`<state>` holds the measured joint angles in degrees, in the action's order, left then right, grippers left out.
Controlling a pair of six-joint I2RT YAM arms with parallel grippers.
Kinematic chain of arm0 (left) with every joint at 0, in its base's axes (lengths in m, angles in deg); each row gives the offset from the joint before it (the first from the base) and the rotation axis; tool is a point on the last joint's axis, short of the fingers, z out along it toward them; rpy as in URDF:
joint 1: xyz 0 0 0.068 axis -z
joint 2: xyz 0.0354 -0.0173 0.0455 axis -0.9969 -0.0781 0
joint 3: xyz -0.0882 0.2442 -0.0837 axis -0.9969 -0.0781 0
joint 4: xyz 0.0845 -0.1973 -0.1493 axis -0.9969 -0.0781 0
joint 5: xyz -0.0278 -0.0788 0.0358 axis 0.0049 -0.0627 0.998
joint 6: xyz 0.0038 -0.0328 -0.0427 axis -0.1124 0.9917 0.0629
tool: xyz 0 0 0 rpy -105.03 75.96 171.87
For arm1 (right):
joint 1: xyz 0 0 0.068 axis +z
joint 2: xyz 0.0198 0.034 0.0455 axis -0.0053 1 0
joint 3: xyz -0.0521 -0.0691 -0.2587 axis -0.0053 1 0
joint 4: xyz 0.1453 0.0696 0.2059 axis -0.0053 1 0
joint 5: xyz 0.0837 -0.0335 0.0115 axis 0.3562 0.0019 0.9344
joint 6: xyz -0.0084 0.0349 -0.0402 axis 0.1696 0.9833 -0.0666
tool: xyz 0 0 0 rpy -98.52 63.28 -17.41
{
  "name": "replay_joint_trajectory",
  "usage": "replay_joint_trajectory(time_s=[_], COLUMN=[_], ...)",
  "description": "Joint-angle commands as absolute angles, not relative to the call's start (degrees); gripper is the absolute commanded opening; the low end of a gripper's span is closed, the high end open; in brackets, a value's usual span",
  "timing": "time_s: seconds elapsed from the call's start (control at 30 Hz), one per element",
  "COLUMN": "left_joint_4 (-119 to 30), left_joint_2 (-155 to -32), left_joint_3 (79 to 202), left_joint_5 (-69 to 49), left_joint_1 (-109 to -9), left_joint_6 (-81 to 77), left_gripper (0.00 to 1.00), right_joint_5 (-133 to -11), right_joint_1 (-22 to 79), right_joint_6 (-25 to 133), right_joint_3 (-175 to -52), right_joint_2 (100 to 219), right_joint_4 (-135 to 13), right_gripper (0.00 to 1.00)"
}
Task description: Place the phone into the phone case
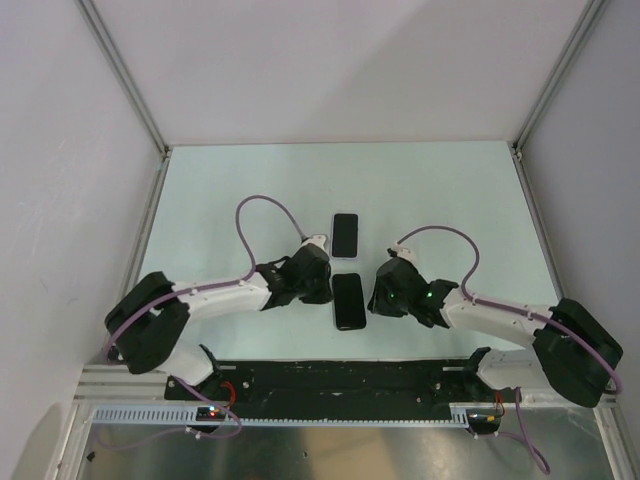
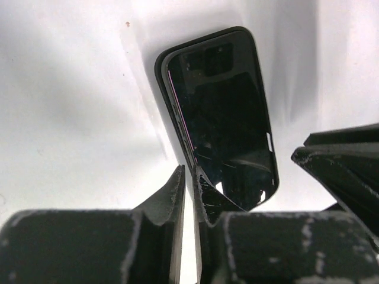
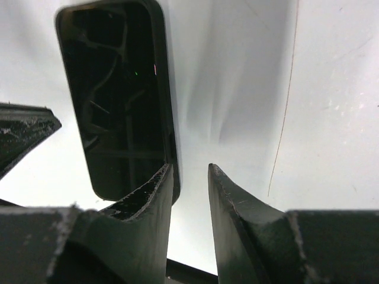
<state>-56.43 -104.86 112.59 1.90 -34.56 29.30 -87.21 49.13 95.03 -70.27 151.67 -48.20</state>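
Note:
A slab (image 1: pixel 345 234), black with a thin pale outline, lies flat at mid-table and appears only in the top view. Just nearer lies the phone case (image 1: pixel 348 300), a black tray with a raised rim (image 2: pixel 220 112) (image 3: pixel 115 100); the phone lies in it, its glossy dark screen up. My left gripper (image 1: pixel 324 289) (image 2: pixel 190 177) sits at the case's left side, shut to a thin slit with nothing in it, and its right fingertip overlaps the case's edge. At the case's right side, my right gripper (image 1: pixel 376 298) (image 3: pixel 189 171) stands open and holds nothing. Its left finger crosses the case's corner.
White walls and metal corner posts (image 1: pixel 140 95) enclose the pale table (image 1: pixel 440 190). A black bar (image 1: pixel 350 375) and a metal rail run along the near edge between the arm bases. Purple cables (image 1: pixel 262 203) loop above both wrists.

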Motion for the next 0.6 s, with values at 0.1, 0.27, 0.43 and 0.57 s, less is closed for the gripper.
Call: replay_joint_trajectory(time_s=[0.1,0.27,0.43,0.57], left_joint_4=[-56.77,-56.40,-54.65,-53.05], left_joint_2=[-98.22,-101.02,-103.14,-103.85], left_joint_3=[111.21,113.17,113.60,113.16], left_joint_5=[2.48,1.21,-0.46,-1.42], left_joint_1=[-34.49,-33.63,-33.36,-33.33], left_joint_6=[28.81,29.37,29.89,30.37], left_gripper=[0.24,0.24,0.23,0.23], right_joint_5=[-88.09,-85.97,-84.65,-83.66], right_joint_1=[46.60,45.35,44.74,44.55], right_joint_6=[93.94,93.03,92.42,92.24], right_joint_3=[-70.46,-70.54,-70.54,-70.73], right_joint_2=[147.16,148.32,150.00,151.56], right_joint_4=[-48.97,-51.38,-53.71,-54.77], right_gripper=[0.35,0.36,0.36,0.36])
